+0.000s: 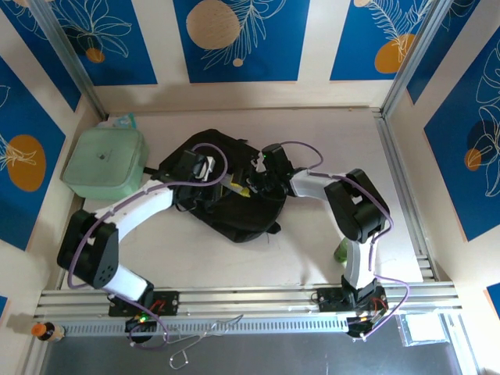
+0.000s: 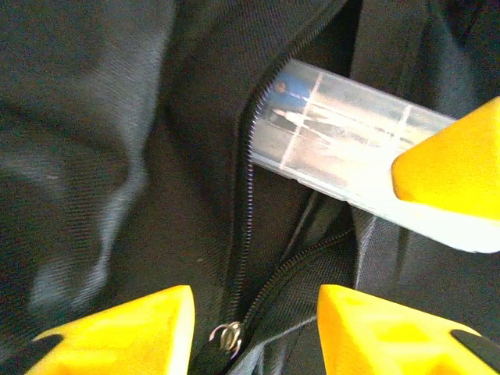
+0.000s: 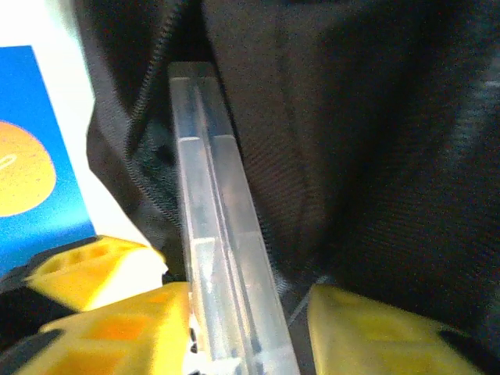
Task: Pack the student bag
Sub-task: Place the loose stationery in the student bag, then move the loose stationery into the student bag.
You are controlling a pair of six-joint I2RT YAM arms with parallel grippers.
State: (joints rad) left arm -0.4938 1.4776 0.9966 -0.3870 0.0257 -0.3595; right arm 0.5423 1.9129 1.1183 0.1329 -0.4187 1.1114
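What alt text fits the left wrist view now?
A clear plastic case sits in the open zip of the student bag, a yellow fingertip covering its right end. Below, the left gripper stands open around a zip pull.

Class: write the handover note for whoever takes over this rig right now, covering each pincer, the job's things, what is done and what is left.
Left pincer: open, holding nothing, poised over the zip of the student bag.
Right pincer: open, jaws loosely either side of the clear case.
Student bag: lying down, zip open.
Done: clear case brought to the zip opening, one end at the teeth.
Left: push the case fully inside, then probably close the zip.
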